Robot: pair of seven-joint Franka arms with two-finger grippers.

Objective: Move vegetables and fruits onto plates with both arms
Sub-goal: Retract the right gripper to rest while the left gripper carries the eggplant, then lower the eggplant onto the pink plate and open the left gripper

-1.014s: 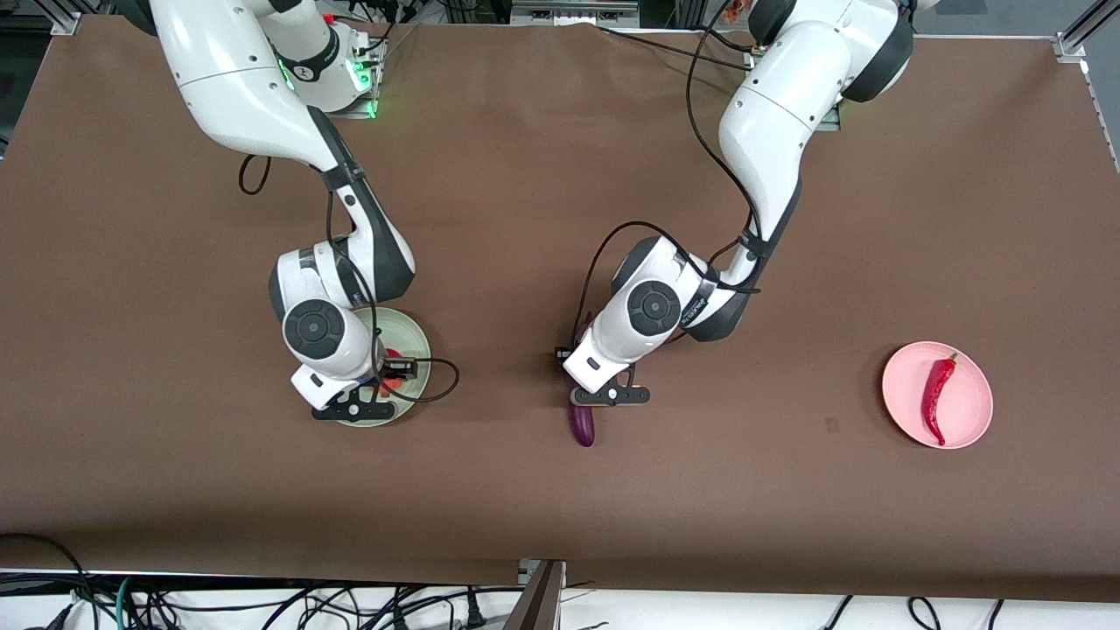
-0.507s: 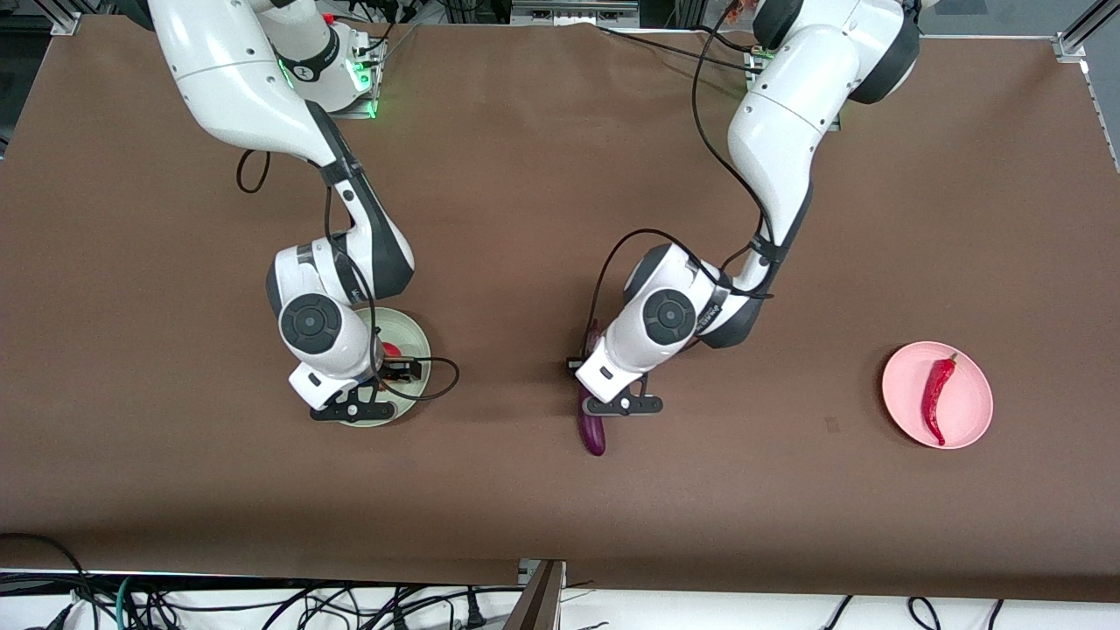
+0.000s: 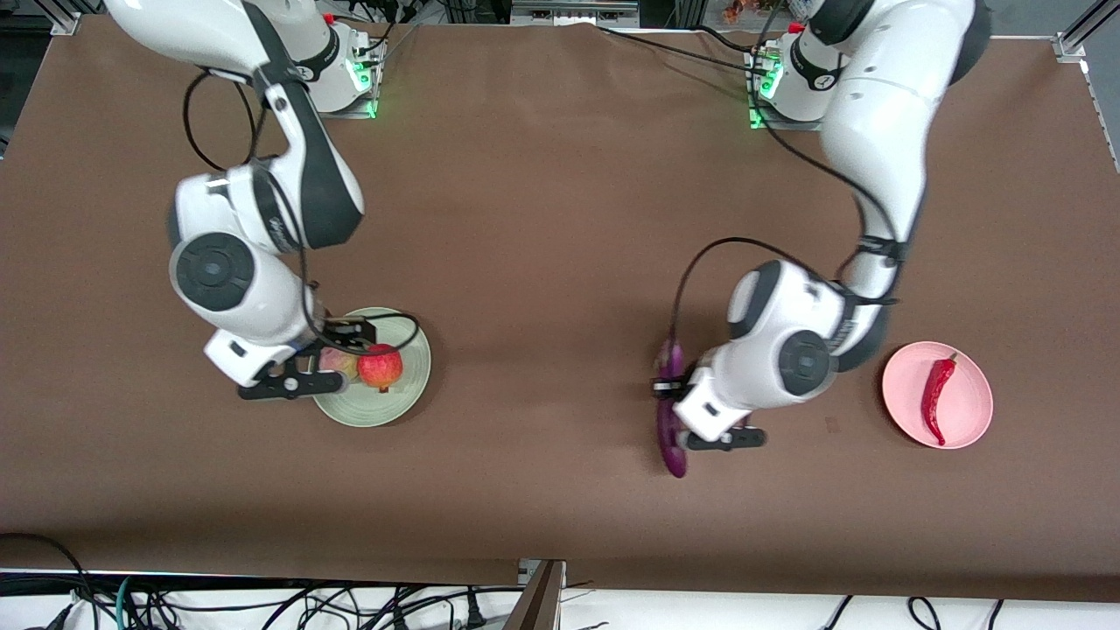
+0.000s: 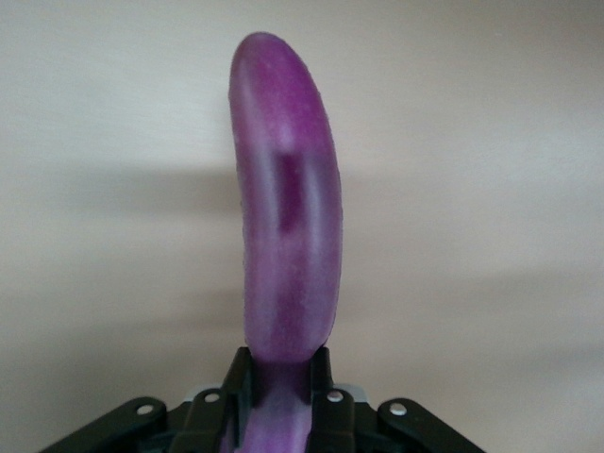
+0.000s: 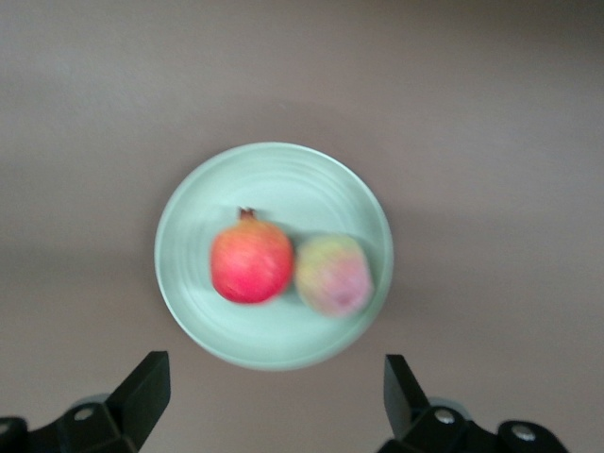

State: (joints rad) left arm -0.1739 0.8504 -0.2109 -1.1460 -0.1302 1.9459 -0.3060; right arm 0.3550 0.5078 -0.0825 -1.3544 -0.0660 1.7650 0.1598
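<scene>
I have the left pincer [image 4: 279, 401] clenched around the stem end of the long glossy purple eggplant [image 3: 671, 422], which hangs above the brown bench [image 3: 542, 219], not far from the light pink shallow plate [image 3: 967, 407] at the left arm's end. I judge the grasp near one end is meant to let the free length come down flat onto that plate, beside the slim curved red chili pepper [image 3: 937, 399] already lying on it.

The right pincer [image 5: 274, 401] is spread wide and empty, hovering above the pale mint green plate [image 3: 407, 385]. On that plate sit the red pomegranate-like ball with its small nub [image 3: 381, 367] and the pale yellow-pink fuzzy peach [image 3: 337, 361], side by side, so I reckon the fruit half is finished and only the eggplant is left.

The front view places both plates and both arms, but the right arm's wrist hides part of the peach and the left arm's hand covers the grip. The left wrist view shows the fingers [image 4: 240, 373] pressing both sides of the eggplant; the right wrist view shows both fruits whole on the plate, clear of its fingers.
</scene>
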